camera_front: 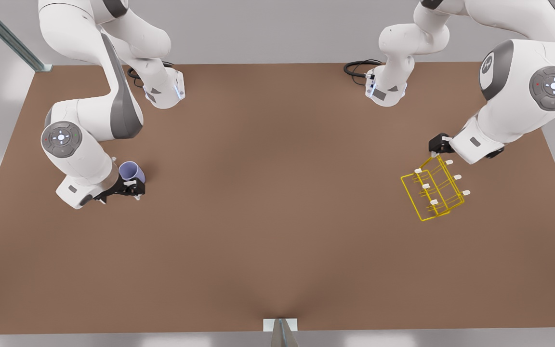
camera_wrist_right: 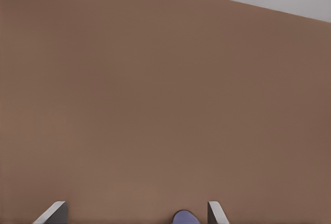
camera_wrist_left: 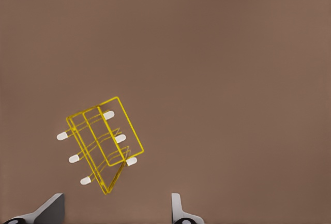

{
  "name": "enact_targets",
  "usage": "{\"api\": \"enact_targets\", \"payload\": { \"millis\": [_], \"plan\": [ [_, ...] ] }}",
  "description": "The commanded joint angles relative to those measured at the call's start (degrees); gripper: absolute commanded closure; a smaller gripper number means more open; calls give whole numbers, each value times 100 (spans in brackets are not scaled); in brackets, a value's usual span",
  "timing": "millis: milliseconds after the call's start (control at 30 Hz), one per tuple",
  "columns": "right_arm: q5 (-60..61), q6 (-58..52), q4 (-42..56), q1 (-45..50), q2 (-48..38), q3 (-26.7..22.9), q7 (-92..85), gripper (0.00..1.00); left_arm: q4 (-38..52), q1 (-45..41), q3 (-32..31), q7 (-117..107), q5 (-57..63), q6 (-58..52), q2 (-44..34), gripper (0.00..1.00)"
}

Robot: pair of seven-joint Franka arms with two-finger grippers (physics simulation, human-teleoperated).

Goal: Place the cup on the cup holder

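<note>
Now the cup point(camera_front: 131, 171) sits on the brown table point(camera_front: 268, 217), far across from the cup holder point(camera_front: 434, 190). Right gripper point(camera_front: 132, 187) is well above the cup, fingers spread wide, nothing grasped. Left gripper point(camera_front: 439, 147) hovers right over the cup holder's edge, fingers point(camera_wrist_left: 177, 208) parted and empty, the holder standing on the table beneath it.

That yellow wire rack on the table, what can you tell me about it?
The cup holder is a thin yellow wire rack with a rectangular base frame and six prongs tipped with white caps, three on each side. It stands on the brown table at the front view's right, turned at an angle. The left pincer, open, hangs just by its far end; contact cannot be told. No cup hangs on it.
</note>
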Motion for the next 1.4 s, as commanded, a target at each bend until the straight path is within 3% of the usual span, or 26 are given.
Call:
{"api": "enact_targets", "payload": {
  "millis": [0, 167, 233, 333, 400, 467, 533, 567, 767, 1367],
  "plan": [
    [103, -6, 2, -24, -6, 2, 110, 0, 3, 1, -4, 343, 3, 92, -7, 0],
    [130, -612, -34, 196, 424, 11, 541, 0, 3, 1, -4, 352, 12, 74, -7, 0],
    [-134, -279, -217, -23, 881, 2, 541, 0, 3, 1, -4, 352, 12, 57, -7, 0],
    [-81, 337, -1167, -428, 504, 99, 480, 0, 3, 1, -4, 352, 12, 57, -7, 0],
    [-64, 1239, -2105, -1383, -127, 764, 287, 0, -6, 1, -4, 352, 12, 31, -7, 0],
    [182, 1470, -2678, -3633, -349, 2671, -56, 0, -6, 1, -4, 360, 12, 13, -7, 0],
    [182, 1856, -3135, -4733, -349, 3631, -65, 0, -6, 1, -4, 360, 12, 4, -7, 0],
    [182, 2094, -3355, -4963, -358, 3843, -65, 0, -6, 1, -4, 360, 12, 4, -7, 0],
    [165, 3852, -4762, -5324, -366, 3852, -91, 0, -6, 1, -4, 352, 12, -22, -7, 0],
    [182, 3633, -5360, -5438, -1104, 4098, -83, 0, -6, 1, -4, 352, 12, -110, -7, 0]
  ]
}}
